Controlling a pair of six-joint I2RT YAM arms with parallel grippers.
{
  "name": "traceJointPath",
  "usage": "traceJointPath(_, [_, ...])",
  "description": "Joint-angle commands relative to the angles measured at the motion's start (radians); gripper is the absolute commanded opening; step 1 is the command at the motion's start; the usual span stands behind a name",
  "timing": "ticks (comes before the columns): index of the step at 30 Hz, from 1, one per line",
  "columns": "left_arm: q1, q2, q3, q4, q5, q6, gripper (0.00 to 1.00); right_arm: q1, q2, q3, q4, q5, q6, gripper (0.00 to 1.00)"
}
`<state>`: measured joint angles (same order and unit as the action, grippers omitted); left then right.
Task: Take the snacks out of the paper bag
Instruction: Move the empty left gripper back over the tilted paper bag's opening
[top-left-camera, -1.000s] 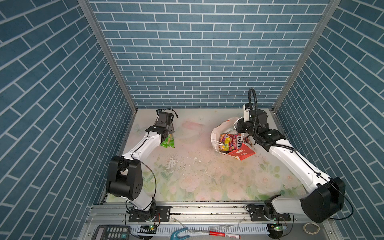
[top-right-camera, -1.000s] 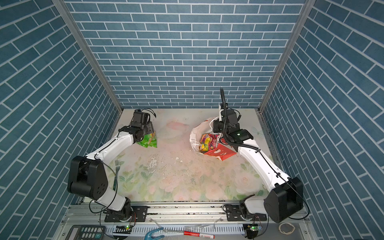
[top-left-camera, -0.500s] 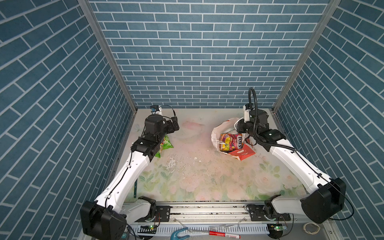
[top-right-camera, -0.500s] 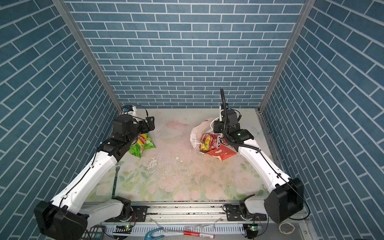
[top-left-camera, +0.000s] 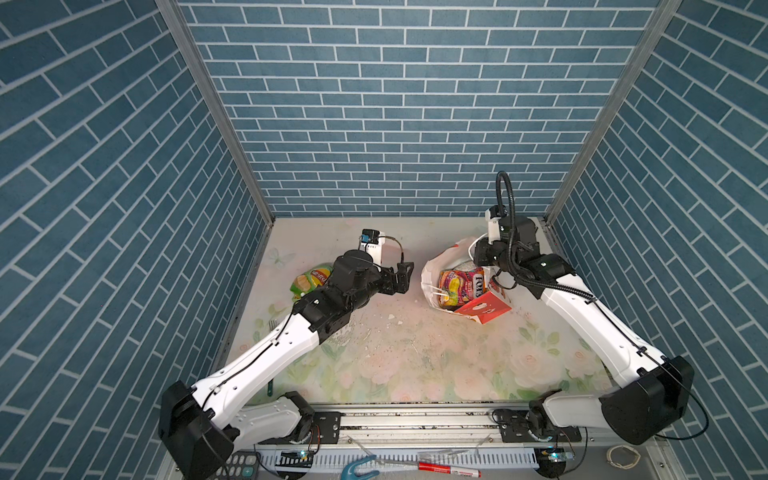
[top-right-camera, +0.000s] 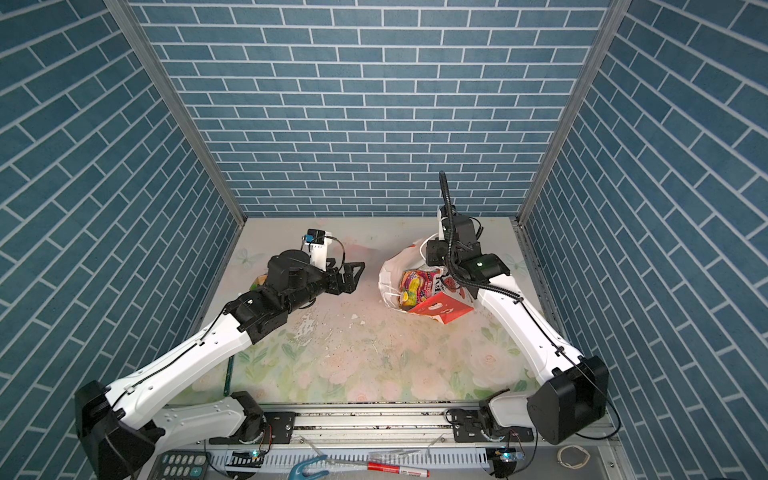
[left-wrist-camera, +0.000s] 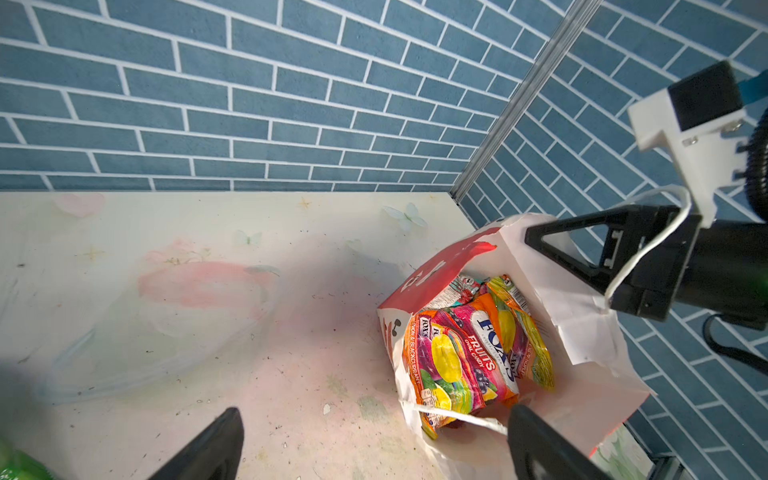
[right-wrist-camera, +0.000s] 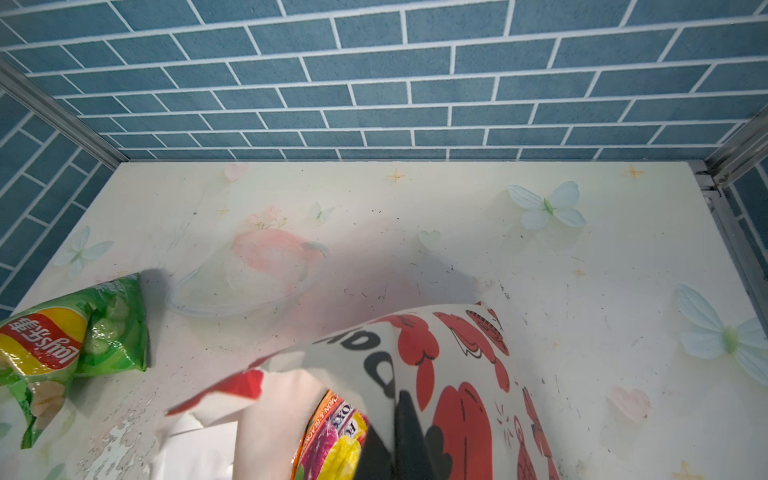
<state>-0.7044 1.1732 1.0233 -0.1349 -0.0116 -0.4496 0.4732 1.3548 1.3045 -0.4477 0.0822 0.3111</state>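
**Where things sit on your surface**

On your surface (top-left-camera: 415, 353) the paper bag (top-left-camera: 432, 276) sits at the far right, tipped so that its mouth faces left. Inside it lie candy packets (top-left-camera: 461, 286), pressed one against another. The chip bag (top-left-camera: 309, 281) lies flat at the far left, well apart from the paper bag. Your left pincer (top-left-camera: 405, 277) hangs between the two, just beside the paper bag's mouth. Your right pincer (left-wrist-camera: 534, 241) meets the bag's far rim.

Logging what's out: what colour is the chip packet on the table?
Crinkly chip packet: green, red-yellow logo; right wrist view.
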Motion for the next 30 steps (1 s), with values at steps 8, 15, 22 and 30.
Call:
traceJointPath(8, [-0.018,0.073,0.050,0.143,0.125,-0.024,0.99,0.005,0.006,0.041,-0.019,-0.082,0.105,0.00])
traceJointPath(15, [-0.046,0.115,0.051,0.209,0.198,-0.052,0.96,0.004,0.010,0.083,-0.065,-0.082,0.097,0.00])
traceJointPath(22, [-0.067,0.163,0.089,0.233,0.213,-0.041,0.90,0.004,0.038,0.148,-0.111,-0.120,0.079,0.00])
traceJointPath(30, [-0.070,0.187,0.110,0.234,0.229,-0.041,0.88,0.005,0.050,0.191,-0.172,-0.083,0.054,0.00])
